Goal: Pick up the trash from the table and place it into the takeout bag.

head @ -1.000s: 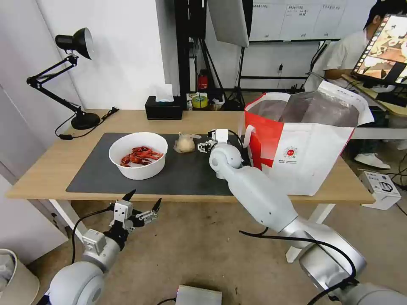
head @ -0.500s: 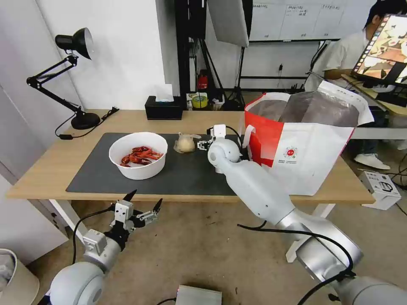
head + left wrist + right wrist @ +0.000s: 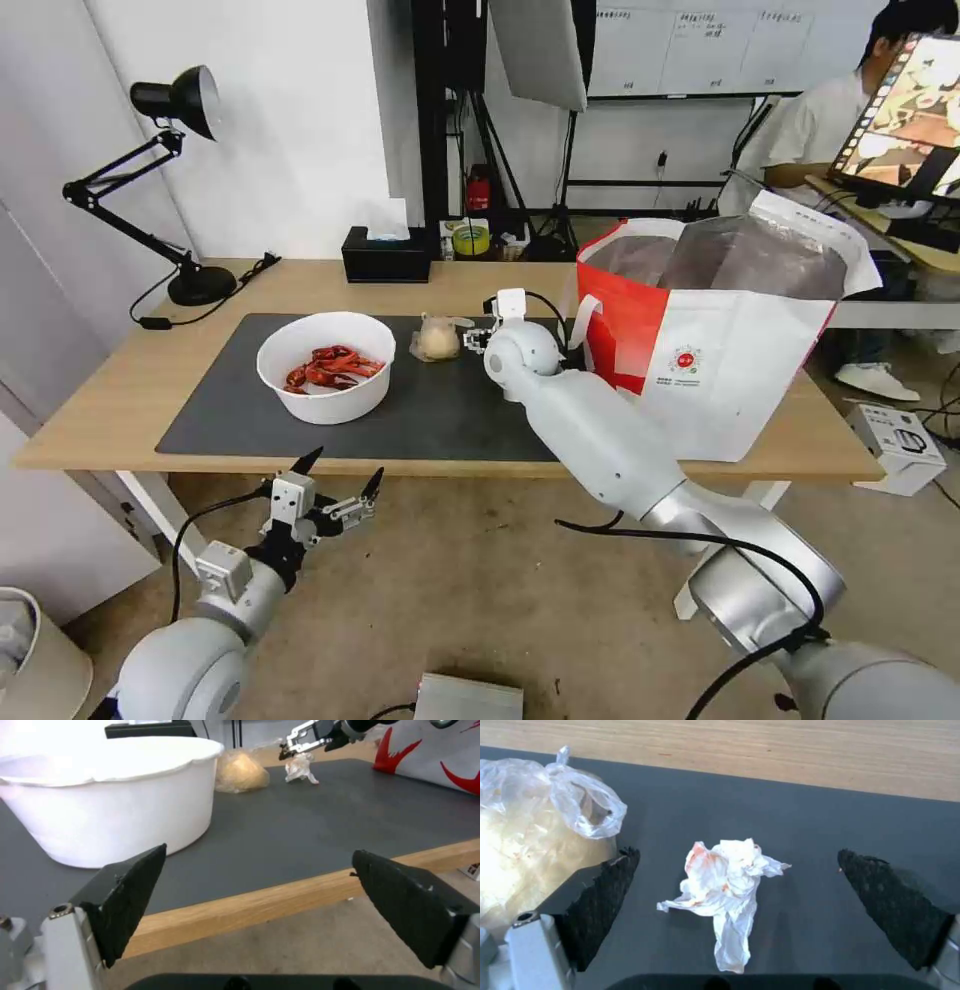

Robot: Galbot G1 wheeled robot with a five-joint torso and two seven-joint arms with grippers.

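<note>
On the table [image 3: 130,385], a dark grey mat [image 3: 450,410] carries the trash. A white bowl of red crayfish shells [image 3: 326,365] stands at its left. A knotted clear bag with a beige lump [image 3: 438,338] sits mid-mat. My right gripper [image 3: 476,340] hovers open just right of that bag. In the right wrist view, a crumpled white tissue [image 3: 727,888] with red stains lies on the mat between the open fingers [image 3: 605,892]. The takeout bag [image 3: 720,330] stands open at the right. My left gripper [image 3: 335,490] waits open below the table's front edge.
A black tissue box [image 3: 385,255] and a desk lamp [image 3: 175,180] stand at the table's back left. The takeout bag's handle [image 3: 585,320] hangs close to my right forearm. A white box [image 3: 895,445] lies on the floor at the right.
My right arm has shifted left and slightly farther over the mat, bringing its gripper closer to the knotted bag. The left arm has not moved.
</note>
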